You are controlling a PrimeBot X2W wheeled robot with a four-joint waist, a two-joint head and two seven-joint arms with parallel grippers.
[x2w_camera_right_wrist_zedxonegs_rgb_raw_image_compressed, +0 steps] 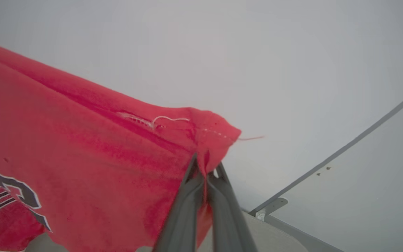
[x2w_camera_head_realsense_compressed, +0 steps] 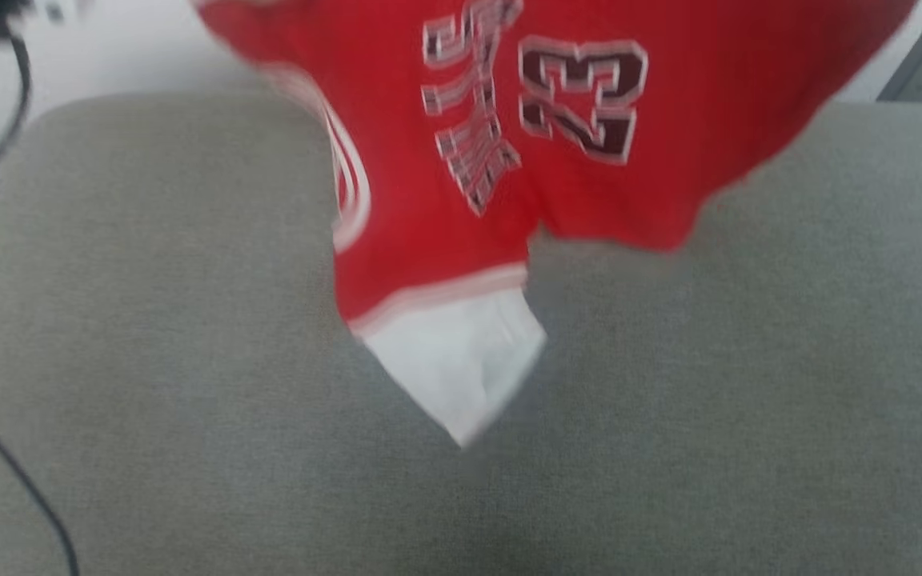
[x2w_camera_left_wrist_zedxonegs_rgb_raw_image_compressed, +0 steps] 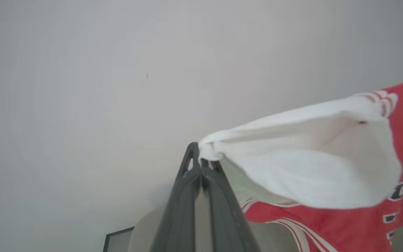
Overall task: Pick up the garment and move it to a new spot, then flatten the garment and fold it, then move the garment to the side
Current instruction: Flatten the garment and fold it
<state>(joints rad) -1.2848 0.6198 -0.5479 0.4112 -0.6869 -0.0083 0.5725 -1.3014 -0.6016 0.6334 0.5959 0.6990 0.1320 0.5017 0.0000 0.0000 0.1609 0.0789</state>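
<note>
Left claw [x2w_camera_left_wrist_zedxonegs_rgb_raw_image_compressed: 200, 160] pinching garment [x2w_camera_head_realsense_compressed: 429, 240] above grey fabric surface [x2w_camera_head_realsense_compressed: 149, 336]; pale wall [x2w_camera_left_wrist_zedxonegs_rgb_raw_image_compressed: 82, 70].

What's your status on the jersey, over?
Left pincer shut on white sleeve. Right pincer shut on red corner. Red jersey hanging between them over grey cushion. Black cable at cushion's left edge.

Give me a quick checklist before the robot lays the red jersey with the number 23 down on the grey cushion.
1. Grip of left tool on the white sleeve of the red number-23 jersey shirt: ok, shut on it.
2. Grip of right tool on a red hem corner: ok, shut on it.
3. Landing place, grey fabric surface, beneath the jersey: ok.
4. Clearance of the other white sleeve above the surface: cannot tell, blurred.
5. Position of thin black cable, apart from the jersey: ok.
</note>
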